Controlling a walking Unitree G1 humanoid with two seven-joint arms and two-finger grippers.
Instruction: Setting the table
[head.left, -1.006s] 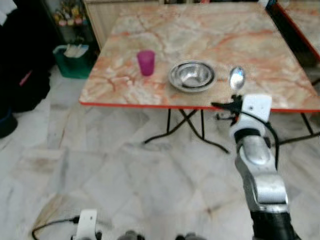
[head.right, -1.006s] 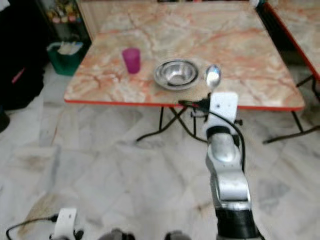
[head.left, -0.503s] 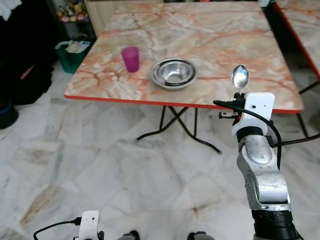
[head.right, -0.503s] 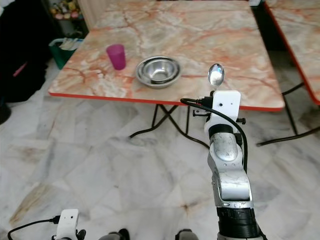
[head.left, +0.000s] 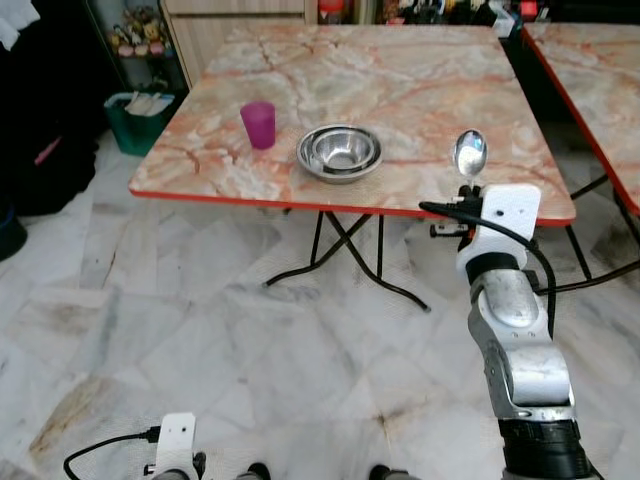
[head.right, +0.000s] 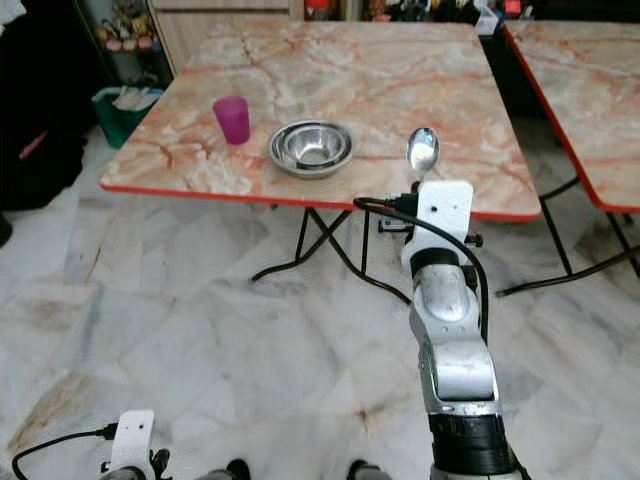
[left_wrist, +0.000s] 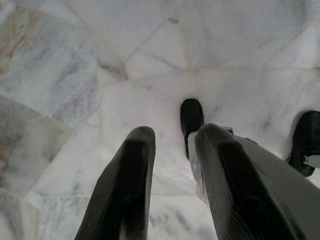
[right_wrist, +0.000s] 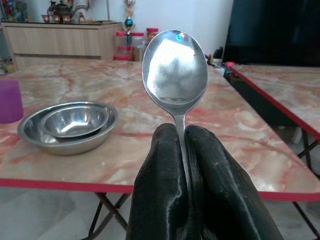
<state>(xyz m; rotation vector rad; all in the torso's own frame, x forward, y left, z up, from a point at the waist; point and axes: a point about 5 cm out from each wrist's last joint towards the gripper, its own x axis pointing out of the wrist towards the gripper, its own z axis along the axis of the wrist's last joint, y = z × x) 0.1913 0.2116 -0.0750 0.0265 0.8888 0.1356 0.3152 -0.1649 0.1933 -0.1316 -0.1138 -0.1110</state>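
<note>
My right gripper (right_wrist: 182, 132) is shut on the handle of a metal spoon (right_wrist: 175, 67), which stands upright with its bowl up. In the left eye view the spoon (head.left: 469, 153) is held in front of the table's near edge, right of two nested steel bowls (head.left: 339, 152). A purple cup (head.left: 258, 125) stands left of the bowls on the marble-patterned table (head.left: 400, 70) with a red rim. My left gripper (left_wrist: 170, 140) hangs low over the floor, its fingers slightly apart and holding nothing.
A second red-rimmed table (head.left: 600, 60) stands close on the right. Black folding legs (head.left: 340, 250) show under the near table. A green bin (head.left: 140, 110) and dark clutter sit at the left, a wooden cabinet at the back. Marble floor lies between me and the table.
The whole view has shifted with the camera, and more of the table and room now shows. The spoon stays upright in my right gripper, near the table's front edge.
</note>
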